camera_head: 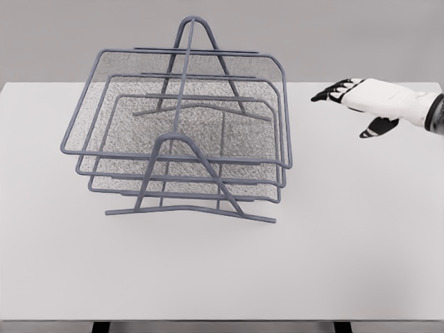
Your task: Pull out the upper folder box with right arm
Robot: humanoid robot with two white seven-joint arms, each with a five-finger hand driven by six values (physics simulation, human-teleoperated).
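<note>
Head view. My right hand (357,100) comes in from the right edge of the frame, over the table's far right part. Shell is white and smooth, fingers (331,92) and thumb tipped in black. Fingers are spread and reach left toward the rack; thumb hangs below, apart from them. Nothing is held. The hand is well apart from the rack, with bare tabletop between them.

The table (347,263) is a plain white slab, matte, with straight edges. Its near edge runs along the bottom of the frame, and two dark legs show just below it.

The rack (182,149) stands on the left-centre of the table, nearer the far edge than the near one. It is grey wire. The frame has two A-shaped end pieces with rounded tops, one at the near side and one at the far side, each on a straight foot bar lying on the table.

Three shallow trays are stacked in it, each with a rounded-corner rod rim and a fine mesh floor. The top tray (173,59) is the highest, and its right rim faces my hand. The two lower trays sit stepped under it, each offset toward the near edge.

Open room: a wide bare strip along the near edge, and the part of the table right of the rack, apart from my hand.
</note>
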